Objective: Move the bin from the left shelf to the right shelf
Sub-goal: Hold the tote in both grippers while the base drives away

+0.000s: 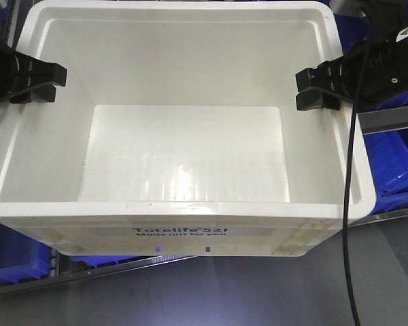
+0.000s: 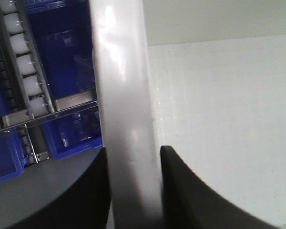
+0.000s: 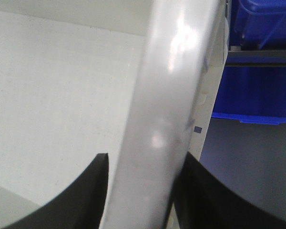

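Bin (image 1: 183, 156) held between claws: left claw (image 1: 51, 83) clenched on left rim, right claw (image 1: 310, 88) clenched on right rim.

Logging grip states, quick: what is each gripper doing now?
Left gripper: shut on the bin, clamping its left rim.
Right gripper: shut on the bin, clamping its right rim.

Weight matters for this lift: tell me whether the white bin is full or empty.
Empty. The front view looks straight down into the bin: bare white floor and inner walls, nothing lying inside.
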### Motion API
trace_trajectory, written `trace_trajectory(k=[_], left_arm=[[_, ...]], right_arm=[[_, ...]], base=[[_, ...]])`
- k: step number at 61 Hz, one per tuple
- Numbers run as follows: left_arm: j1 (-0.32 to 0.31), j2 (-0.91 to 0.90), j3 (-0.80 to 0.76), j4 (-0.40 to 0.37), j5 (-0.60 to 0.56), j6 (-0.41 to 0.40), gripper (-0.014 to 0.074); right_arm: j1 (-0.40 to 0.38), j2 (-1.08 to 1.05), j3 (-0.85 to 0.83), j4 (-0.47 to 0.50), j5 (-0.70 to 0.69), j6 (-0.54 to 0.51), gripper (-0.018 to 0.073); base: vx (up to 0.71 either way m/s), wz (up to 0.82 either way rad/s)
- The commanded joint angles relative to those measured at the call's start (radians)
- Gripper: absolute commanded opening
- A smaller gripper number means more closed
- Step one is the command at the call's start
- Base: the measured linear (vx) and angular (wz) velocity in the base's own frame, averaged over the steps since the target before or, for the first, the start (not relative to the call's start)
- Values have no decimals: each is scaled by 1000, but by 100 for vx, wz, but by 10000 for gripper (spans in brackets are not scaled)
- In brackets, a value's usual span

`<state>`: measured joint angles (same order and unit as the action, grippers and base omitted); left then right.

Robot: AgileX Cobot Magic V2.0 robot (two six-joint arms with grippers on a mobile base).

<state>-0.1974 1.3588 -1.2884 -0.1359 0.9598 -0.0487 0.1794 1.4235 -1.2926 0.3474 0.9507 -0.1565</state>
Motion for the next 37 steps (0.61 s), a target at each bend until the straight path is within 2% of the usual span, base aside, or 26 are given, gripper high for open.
trace_trajectory(k=[1,37], left_arm=[[-5,-47,-40,-3,-96,29,-8],[-5,-47,-40,-3,-96,29,-8]], right_arm=[[-5,-43,-36,3,-74,-19,-4],[-5,-43,-36,3,-74,-19,-4]], base=[[-10,-25],[-6,-22]])
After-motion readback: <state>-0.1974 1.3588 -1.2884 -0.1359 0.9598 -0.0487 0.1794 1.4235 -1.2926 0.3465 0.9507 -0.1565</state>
